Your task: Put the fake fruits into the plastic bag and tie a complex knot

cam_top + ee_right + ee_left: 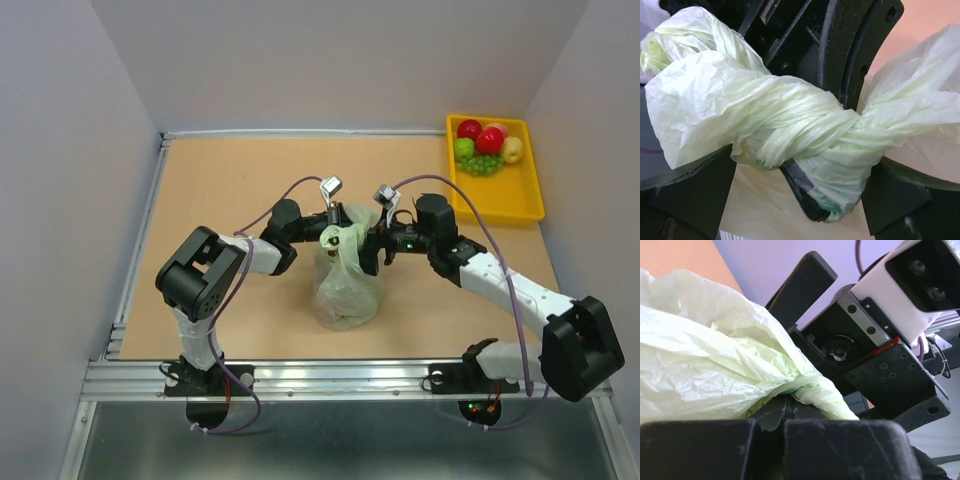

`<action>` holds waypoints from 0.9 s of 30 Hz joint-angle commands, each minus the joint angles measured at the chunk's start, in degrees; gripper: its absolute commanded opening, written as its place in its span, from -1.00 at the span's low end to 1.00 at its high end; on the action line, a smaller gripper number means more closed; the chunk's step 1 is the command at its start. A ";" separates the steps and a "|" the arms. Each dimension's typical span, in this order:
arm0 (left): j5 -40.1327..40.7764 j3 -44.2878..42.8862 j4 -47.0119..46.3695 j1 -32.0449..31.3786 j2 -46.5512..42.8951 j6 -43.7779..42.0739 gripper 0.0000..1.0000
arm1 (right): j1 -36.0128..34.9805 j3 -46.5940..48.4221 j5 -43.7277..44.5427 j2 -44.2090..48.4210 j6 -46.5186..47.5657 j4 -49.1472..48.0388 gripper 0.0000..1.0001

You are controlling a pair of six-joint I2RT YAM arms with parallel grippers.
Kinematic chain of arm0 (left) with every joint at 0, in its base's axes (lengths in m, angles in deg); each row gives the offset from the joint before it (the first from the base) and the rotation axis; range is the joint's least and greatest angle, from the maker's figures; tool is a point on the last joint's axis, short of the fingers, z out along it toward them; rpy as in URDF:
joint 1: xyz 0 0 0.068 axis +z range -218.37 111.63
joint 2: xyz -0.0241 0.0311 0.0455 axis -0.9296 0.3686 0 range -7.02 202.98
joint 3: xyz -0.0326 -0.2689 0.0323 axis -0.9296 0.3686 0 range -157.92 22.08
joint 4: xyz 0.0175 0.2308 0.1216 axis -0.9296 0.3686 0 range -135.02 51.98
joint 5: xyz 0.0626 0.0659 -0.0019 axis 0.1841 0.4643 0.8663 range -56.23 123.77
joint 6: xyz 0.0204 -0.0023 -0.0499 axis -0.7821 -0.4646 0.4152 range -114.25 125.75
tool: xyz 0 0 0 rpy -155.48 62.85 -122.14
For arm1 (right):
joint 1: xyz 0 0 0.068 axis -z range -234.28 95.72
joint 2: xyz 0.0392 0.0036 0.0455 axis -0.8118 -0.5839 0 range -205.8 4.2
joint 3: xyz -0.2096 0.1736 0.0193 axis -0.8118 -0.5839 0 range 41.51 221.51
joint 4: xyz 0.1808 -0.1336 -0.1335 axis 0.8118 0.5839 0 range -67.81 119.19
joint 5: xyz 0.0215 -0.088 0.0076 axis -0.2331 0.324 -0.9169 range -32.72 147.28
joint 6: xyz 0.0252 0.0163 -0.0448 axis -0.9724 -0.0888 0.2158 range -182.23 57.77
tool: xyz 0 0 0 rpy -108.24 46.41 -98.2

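Knotting stage: bag point(347, 285) standing mid-surface point(240, 180), neck already twisted, though fruits point(484, 145) sit in the tray point(520, 200) at far right.
Twisted neck wound around the shut fingers of the left end effector point(782, 427); straddled, not squeezed, by the wide-spread right end effector point(795, 195). Next, probably: closing right on a free strand and pulling it through without tearing the thin plastic.
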State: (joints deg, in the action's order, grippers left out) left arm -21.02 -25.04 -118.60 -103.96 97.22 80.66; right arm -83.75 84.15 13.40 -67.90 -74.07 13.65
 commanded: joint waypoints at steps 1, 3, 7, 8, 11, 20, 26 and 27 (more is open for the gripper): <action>1.00 -0.53 -17.30 0.00 -1.15 -0.03 -0.99 | -1.11 6.85 3.88 4.32 5.68 14.76 1.00; 1.08 0.00 -17.30 0.00 -1.50 -0.03 -0.99 | -1.11 7.72 6.33 5.73 5.60 19.49 1.00; 0.91 -0.26 -17.03 -0.09 -1.59 -0.12 -0.99 | -1.02 8.08 8.19 8.98 4.46 25.40 1.00; 0.91 -0.35 -16.95 -0.09 -1.50 -0.21 -0.99 | -1.02 7.99 8.19 9.95 3.50 26.11 1.00; 0.82 -0.61 -17.03 0.00 -1.33 -0.21 -0.99 | -1.02 8.43 9.60 10.57 1.56 28.04 1.00; 0.56 -0.61 -16.51 -0.09 -1.41 -0.30 -1.00 | -0.06 11.24 8.73 9.08 0.94 30.77 0.85; 0.47 -0.88 -16.95 -0.18 -1.06 0.05 -1.00 | -0.06 12.74 3.36 4.69 1.03 26.56 0.47; 0.38 -0.96 -17.29 -0.18 -0.89 0.14 -1.00 | -0.06 12.83 3.10 3.64 1.03 25.25 0.34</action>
State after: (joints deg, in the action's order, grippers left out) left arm -20.32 -25.04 -118.95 -103.96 97.22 80.82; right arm -83.95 93.39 20.33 -62.54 -72.84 43.29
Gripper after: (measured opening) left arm 0.017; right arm 0.742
